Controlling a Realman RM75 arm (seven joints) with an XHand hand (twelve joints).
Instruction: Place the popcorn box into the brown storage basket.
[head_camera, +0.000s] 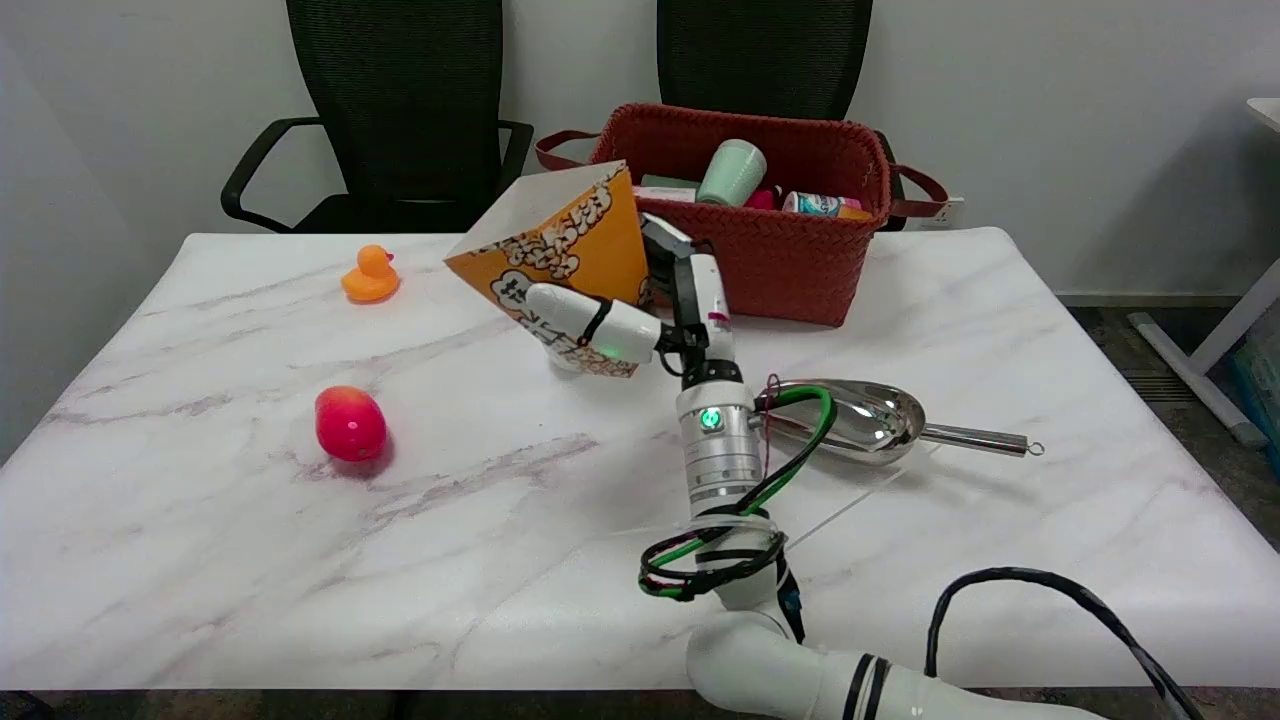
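Orange popcorn box (560, 245), gripped by the right hand (650, 320), hides some fingers.

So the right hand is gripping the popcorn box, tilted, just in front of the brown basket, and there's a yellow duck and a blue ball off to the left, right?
Not quite: the head view shows a red ball, not blue. The rest holds: the right hand grips the tilted popcorn box just in front of the brown basket, with the duck off to the left.

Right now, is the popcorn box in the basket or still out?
Out. The right hand holds the popcorn box tilted above the table, in front of the basket and left of it.
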